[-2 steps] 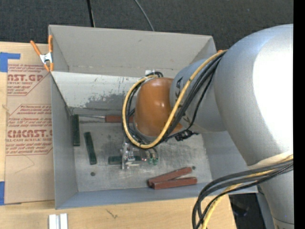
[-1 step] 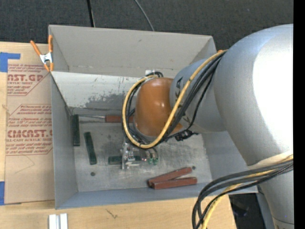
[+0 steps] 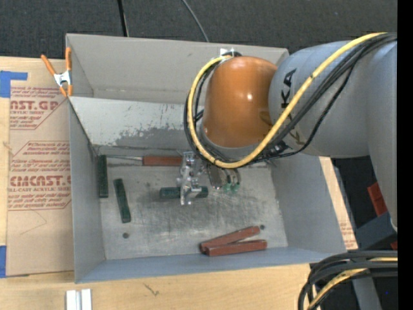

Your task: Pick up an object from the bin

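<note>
Starting at the left of the bin [image 3: 129, 118], we see two dark green bars [image 3: 111, 189] lying flat on the floor. They are close to the left wall and roughly parallel to it. We judge them poor picks, since the wall leaves little room beside them.

Along the foot of the back wall lies a thin stick with a red end [image 3: 161, 161]. It is pressed close to the wall and looks just as awkward to reach.

Near the middle of the floor, apart from everything else, lies a short dark green piece [image 3: 170, 192]. The end effector [image 3: 189, 196] is down across its middle, touching it or just above it. We cannot tell whether the end effector is clenched, released or already grasping the piece. The metal parts there overlap the piece's middle. We take this piece to be the thing being picked because open floor lies all around it.

Further right, near the front wall, two reddish-brown bars [image 3: 233, 241] lie side by side and touching. They are well clear of the end effector.

The orange cover [image 3: 235, 102] on the wrist hangs over the back right of the bin and hides the floor beneath it.
</note>
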`<move>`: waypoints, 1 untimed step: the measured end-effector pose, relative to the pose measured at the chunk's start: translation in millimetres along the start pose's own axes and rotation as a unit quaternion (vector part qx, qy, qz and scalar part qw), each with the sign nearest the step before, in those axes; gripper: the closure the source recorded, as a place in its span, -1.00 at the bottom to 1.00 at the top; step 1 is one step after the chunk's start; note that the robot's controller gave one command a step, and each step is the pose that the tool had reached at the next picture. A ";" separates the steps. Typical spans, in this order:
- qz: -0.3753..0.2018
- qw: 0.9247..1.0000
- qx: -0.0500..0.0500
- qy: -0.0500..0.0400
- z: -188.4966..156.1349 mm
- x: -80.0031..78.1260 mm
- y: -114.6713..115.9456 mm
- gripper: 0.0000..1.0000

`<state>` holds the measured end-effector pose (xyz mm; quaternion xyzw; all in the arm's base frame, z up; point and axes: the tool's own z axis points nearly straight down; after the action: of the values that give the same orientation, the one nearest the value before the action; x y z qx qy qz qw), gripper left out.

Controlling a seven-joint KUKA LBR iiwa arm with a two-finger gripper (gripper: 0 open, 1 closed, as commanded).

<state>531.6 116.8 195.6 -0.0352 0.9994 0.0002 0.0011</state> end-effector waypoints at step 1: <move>0.000 1.000 0.000 0.000 0.1 0.1 0.1 1.00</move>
<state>531.5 116.9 195.5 -0.0353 0.9994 0.0003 0.0009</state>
